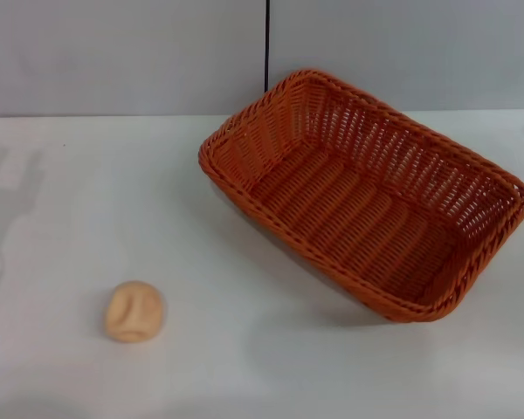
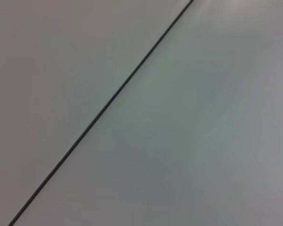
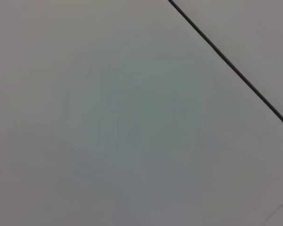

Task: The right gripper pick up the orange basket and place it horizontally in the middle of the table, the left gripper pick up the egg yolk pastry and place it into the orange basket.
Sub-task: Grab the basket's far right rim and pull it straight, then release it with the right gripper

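The orange basket (image 1: 367, 192) lies on the white table (image 1: 244, 367) at the centre right, turned at an angle, its long side running from the far middle toward the near right. Nothing is inside it. The egg yolk pastry (image 1: 134, 311) sits alone on the table at the near left, well apart from the basket. Neither gripper shows in the head view. Both wrist views show only a plain grey surface crossed by a thin dark line.
A grey wall with a dark vertical seam (image 1: 266, 44) stands behind the table. Faint shadows fall on the table's far left (image 1: 9, 201). Bare tabletop lies between the pastry and the basket.
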`<state>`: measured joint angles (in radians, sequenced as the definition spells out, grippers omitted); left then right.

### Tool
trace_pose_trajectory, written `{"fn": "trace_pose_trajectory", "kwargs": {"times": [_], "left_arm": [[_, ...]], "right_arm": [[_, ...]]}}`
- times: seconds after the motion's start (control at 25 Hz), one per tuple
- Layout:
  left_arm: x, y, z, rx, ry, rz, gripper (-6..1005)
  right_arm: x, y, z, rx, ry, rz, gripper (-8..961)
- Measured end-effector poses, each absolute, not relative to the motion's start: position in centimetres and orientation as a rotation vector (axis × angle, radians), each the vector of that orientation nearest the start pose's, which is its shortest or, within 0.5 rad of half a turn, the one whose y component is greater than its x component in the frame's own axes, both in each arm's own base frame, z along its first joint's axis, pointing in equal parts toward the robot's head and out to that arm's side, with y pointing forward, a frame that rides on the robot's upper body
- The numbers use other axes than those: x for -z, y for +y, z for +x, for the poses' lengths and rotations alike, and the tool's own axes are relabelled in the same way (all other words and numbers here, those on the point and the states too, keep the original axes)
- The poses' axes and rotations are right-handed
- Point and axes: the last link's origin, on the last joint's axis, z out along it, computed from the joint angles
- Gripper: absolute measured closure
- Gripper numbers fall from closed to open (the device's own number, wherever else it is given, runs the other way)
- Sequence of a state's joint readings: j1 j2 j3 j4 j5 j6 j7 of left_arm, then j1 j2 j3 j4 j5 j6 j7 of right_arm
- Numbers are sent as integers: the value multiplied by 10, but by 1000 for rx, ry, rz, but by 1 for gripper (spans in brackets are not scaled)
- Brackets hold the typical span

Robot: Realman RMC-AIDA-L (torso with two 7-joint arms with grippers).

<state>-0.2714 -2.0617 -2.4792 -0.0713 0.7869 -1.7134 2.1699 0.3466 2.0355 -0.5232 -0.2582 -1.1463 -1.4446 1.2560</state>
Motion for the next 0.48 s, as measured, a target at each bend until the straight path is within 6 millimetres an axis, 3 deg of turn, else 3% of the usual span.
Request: {"fn": "trace_pose_trajectory", "kwargs": {"times": [0.48], "left_arm": [[-62, 253, -346, 1434, -727, -1373, 333]], "right_arm": [[-72, 312, 344, -1304, 978, -1683, 391]]}}
